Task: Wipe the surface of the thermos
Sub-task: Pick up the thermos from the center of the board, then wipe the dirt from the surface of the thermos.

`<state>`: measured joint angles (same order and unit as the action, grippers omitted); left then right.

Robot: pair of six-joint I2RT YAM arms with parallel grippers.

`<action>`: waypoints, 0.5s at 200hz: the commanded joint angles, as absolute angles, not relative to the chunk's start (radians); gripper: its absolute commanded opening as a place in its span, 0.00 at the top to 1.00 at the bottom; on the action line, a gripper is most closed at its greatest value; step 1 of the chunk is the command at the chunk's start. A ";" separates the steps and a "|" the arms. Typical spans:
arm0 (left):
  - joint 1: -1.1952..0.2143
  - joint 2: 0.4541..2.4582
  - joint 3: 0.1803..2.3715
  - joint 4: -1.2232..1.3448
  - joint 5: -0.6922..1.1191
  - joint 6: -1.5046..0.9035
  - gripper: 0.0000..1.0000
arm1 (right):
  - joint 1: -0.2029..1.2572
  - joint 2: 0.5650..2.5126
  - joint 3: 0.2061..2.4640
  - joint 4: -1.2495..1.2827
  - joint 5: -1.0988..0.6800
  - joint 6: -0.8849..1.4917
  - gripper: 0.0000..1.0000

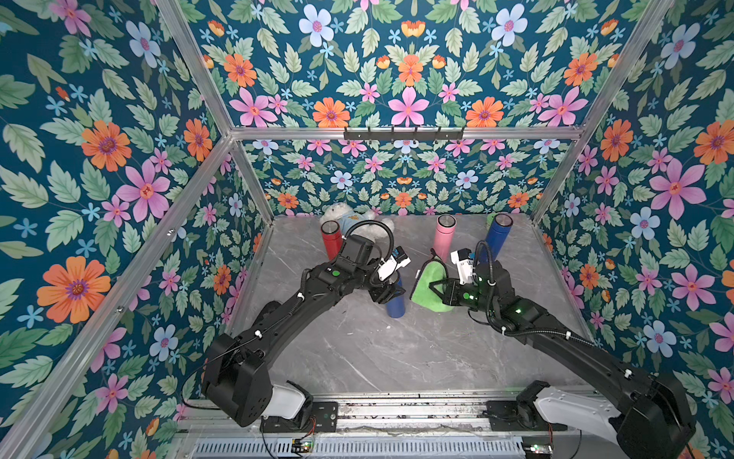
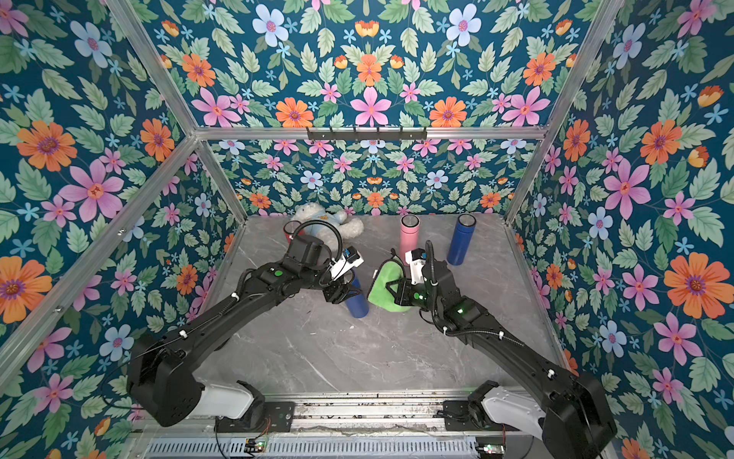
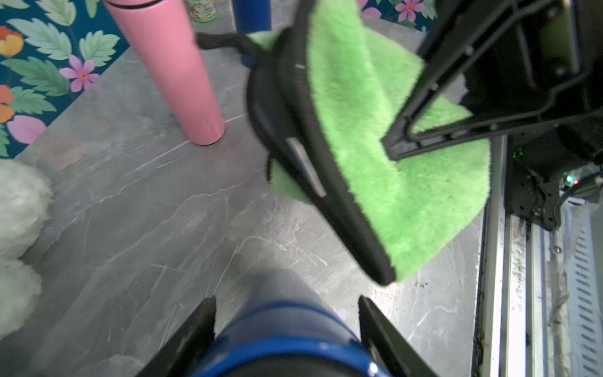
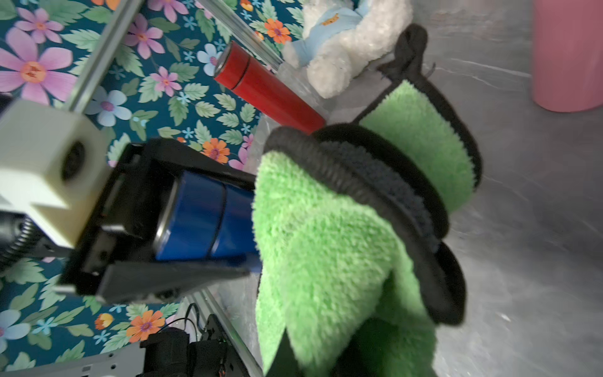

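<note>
My left end effector (image 1: 391, 294) is clamped on the upper part of the blue thermos (image 1: 395, 308), one jaw on each side just by the seam of its lid. The thermos is held tilted a little above the grey marbled surface (image 1: 397, 357), about midway between left and right and between near and far.

My right end effector (image 1: 433, 288) is pinched together on a green cloth (image 1: 427, 274) with black edging and a black hanging loop. I hold the cloth up just to the right of the blue thermos; I cannot tell whether it touches the bottle.

Along the far edge stand a red thermos (image 1: 331, 238) at the left, a pink thermos (image 1: 444, 236) right of centre and a second blue thermos (image 1: 494, 238) further right, well apart from one another. A white plush toy (image 1: 349, 216) in a light blue shirt lies beside the red one. Its shirt bears a small orange print, too small for me to read. I can make out no lettering on any of the bottles.
</note>
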<state>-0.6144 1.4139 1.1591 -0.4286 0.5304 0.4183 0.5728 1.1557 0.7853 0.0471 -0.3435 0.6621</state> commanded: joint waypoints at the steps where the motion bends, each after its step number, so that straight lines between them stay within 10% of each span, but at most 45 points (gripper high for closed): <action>1: -0.632 1.420 1.155 -0.423 0.536 0.484 1.00 | 0.573 1.212 0.795 0.268 -0.455 0.719 1.00; 100: -0.660 1.459 1.129 -0.370 0.553 0.498 1.00 | 0.613 1.350 0.704 0.608 -0.534 0.822 1.00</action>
